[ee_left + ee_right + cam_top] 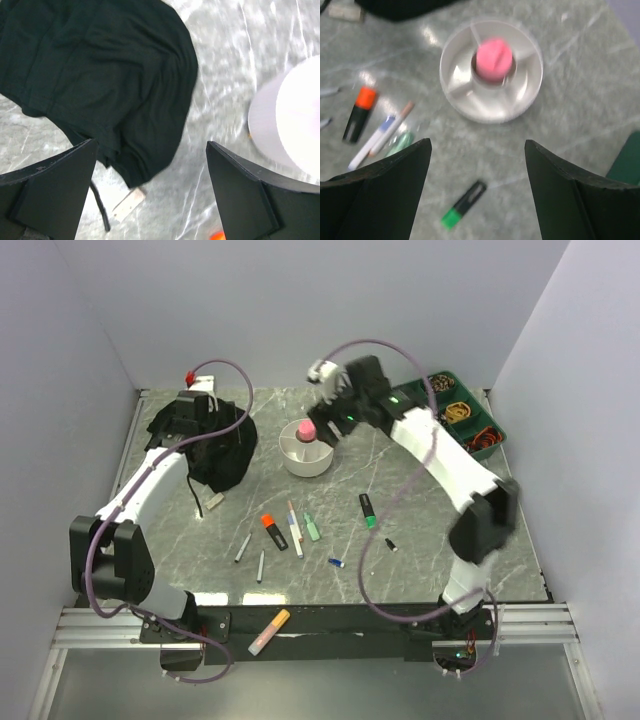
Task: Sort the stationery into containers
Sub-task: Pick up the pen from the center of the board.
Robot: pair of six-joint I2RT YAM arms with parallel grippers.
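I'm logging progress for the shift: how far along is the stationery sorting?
Done: the pink-capped bottle stands in the centre of the white bowl. In hand: nothing; the right end effector hovers open by the bowl, the left end effector open by the black bag. Left: the orange highlighter, green highlighter, pens and small pieces lie loose on the table.

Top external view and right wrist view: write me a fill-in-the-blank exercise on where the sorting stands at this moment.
1. The pink-capped bottle stands in the ____ compartment of the white bowl.
2. In the top view, the black fabric bag lies to the ____ of the bowl.
3. The right hand hovers above the table with its jaws ____, nothing between them.
4. The black highlighter at the bottom of the right wrist view has a ____ cap.

Missing words: centre; left; open; green.
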